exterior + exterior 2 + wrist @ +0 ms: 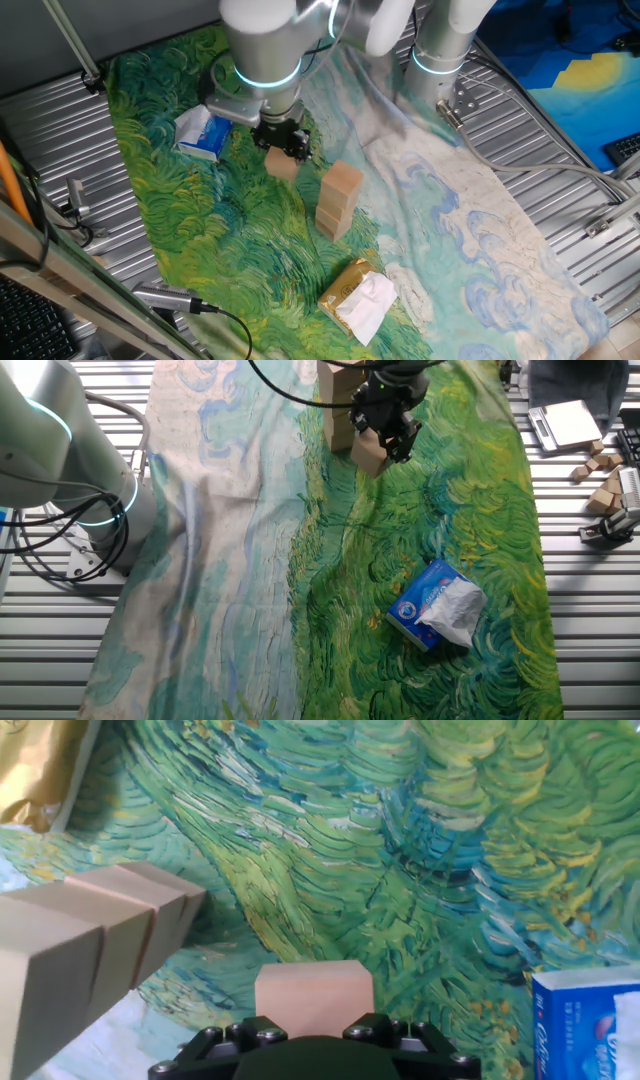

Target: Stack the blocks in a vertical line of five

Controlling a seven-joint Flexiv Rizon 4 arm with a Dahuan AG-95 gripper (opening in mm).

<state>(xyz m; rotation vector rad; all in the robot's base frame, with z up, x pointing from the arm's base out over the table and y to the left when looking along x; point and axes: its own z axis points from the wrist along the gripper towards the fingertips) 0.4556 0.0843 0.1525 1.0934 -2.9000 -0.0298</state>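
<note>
Pincer (281, 143) clamped on a block (283, 165), raised over the green cloth (200, 230) on the bench (60, 140), just left of the stack (338, 200). Stack of four blocks upright on the cloth, apart from the held one. Blue packet (203, 134) lying beyond the pincer, yellow packet (358, 296) near the cloth's front edge. Loose blocks (603, 485) off the cloth on the bench.

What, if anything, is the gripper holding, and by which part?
The gripper holds one wooden block by its upper sides, clear of the stack.
</note>
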